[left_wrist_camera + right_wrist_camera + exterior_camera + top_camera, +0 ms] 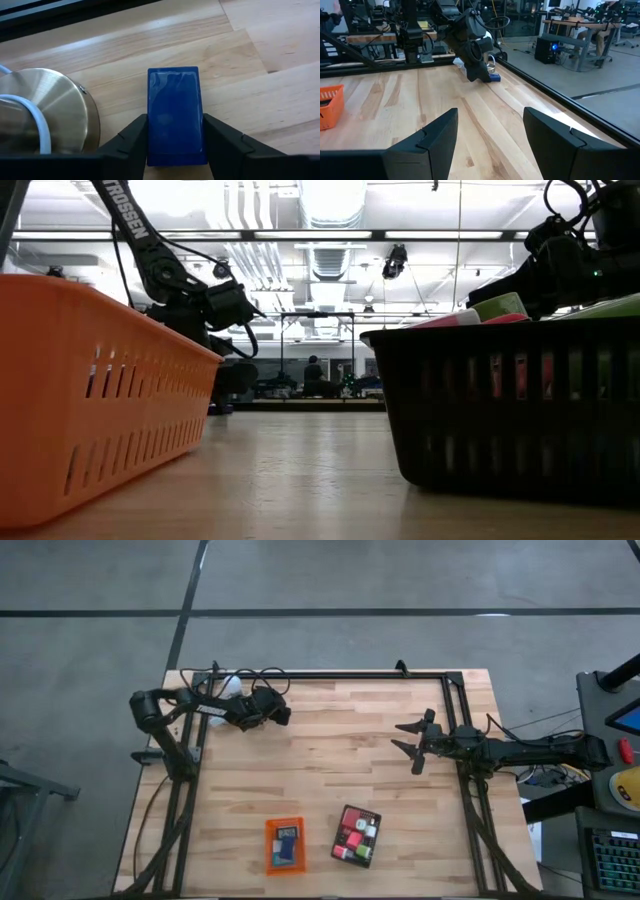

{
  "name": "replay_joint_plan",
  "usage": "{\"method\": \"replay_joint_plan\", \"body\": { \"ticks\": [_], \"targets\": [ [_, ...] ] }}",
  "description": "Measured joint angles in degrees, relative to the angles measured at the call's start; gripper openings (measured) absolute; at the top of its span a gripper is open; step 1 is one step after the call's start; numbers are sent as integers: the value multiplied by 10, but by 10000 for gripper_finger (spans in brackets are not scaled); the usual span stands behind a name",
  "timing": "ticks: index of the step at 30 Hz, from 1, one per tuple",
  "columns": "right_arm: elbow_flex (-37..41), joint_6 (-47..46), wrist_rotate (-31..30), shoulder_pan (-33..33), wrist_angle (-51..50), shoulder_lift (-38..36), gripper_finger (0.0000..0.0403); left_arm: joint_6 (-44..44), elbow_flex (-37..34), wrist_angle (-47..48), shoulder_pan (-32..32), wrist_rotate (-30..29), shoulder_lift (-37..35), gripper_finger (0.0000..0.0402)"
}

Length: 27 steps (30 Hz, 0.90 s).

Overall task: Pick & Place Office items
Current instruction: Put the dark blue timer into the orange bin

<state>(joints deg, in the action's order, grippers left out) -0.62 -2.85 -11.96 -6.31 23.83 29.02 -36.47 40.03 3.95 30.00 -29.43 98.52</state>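
A dark blue block [174, 115] lies flat between the fingers of my left gripper [174, 121], near the table's far left corner [278, 714]. From the right wrist view it shows as a blue bit [494, 77] under that gripper. Other office items fill two trays at the near edge. Red, pink, green and white pieces lie in the black tray [343, 817]. A dark blue block and a black-and-white piece lie in the orange tray [269, 850]. My right gripper [408, 740] hangs open over the right part of the table, holding nothing [490, 120]. My left gripper pinches the dark blue block by its two long sides [150, 145], one finger [131, 142] on each. The fingers slant down from the table's left and lie along the block. The block lies level at table height; whether it is lifted, I cannot tell.
A round brass base [45, 112] with a white cable stands on the table right beside the block. A black frame rail [330, 674] runs along the far edge. In the low view the orange tray [100, 380] and black tray [510, 400] stand close in front. Bare wood lies between the arms.
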Motion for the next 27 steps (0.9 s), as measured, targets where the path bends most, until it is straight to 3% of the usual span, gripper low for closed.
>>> {"method": "replay_joint_plan", "body": {
  "ticks": [15,27],
  "targets": [
    [0,0,0,0,0,0,219,2,0,2,-3,19,-7,164],
    [0,0,0,0,0,0,219,24,-1,29,-57,18,-90,164]
  ]
}}
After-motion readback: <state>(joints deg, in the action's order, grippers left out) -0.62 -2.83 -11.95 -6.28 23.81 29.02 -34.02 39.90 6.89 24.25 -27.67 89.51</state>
